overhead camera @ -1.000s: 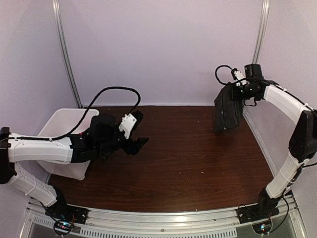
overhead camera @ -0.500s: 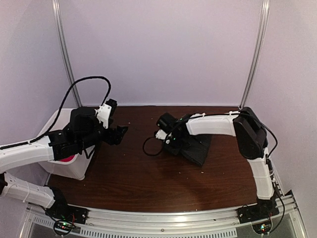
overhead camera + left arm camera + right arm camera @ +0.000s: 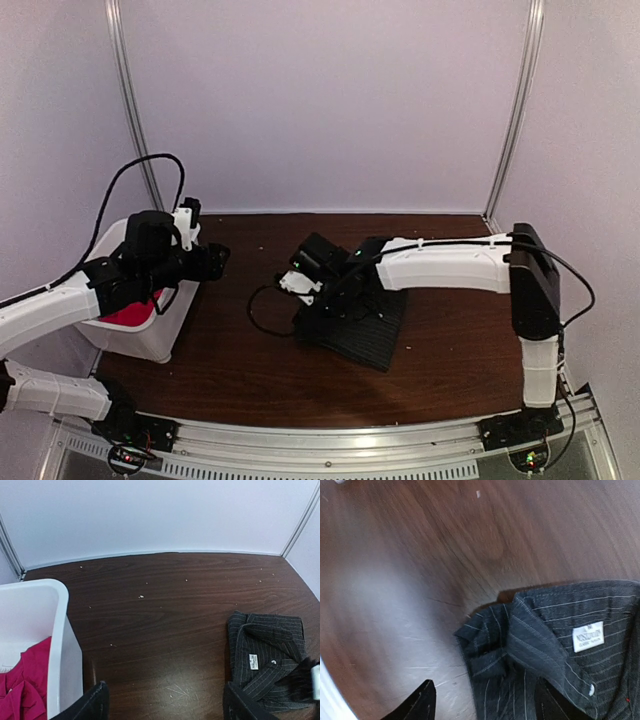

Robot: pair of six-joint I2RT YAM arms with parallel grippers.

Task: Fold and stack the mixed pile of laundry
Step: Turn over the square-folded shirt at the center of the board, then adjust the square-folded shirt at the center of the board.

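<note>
Pinstriped shirt point(image 3: 368, 328) flat near centre, likely stack base; right gripper point(image 3: 485, 700) spread above it, empty. Left gripper point(image 3: 162, 700) spread at 9 o'clock bin point(image 3: 61, 630), probably for pinstriped shirt.

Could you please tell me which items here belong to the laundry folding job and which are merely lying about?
Part of the job:
dark pinstriped shirt, folded flat on the table
red T-shirt, bunched inside the white bin

Just lying about:
the white bin itself
pale crumbs scattered on the table
</note>
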